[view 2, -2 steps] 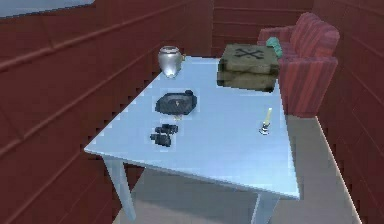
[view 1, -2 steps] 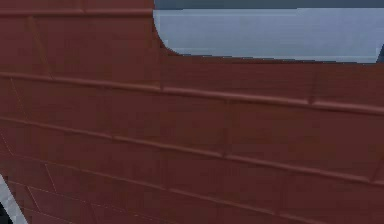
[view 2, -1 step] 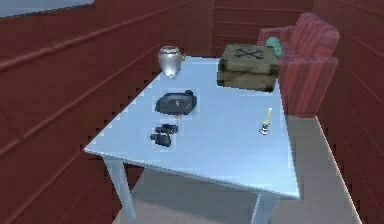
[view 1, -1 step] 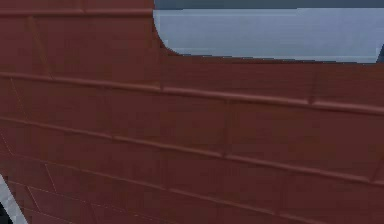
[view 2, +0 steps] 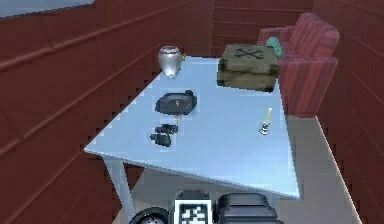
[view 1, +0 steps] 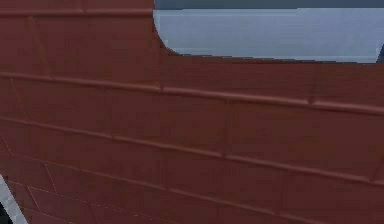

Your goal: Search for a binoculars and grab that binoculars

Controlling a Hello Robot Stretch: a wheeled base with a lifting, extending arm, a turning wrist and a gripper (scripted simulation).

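On the pale blue table (view 2: 230, 150), a small dark lumpy object (view 2: 165, 132), probably the binoculars sought, awaits an arm reach; whether the gripper (view 2: 153, 216) holds anything cannot be told.

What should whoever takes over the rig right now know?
Gripper: low at the arm side view's bottom edge, near the table; I cannot tell whether it holds anything.
Things: a larger dark blob and a smaller dark blob lie on the table; either may be the binoculars.
Done: a likely table is alongside.
Left: settle which blob is the binoculars, reach out, grab it.
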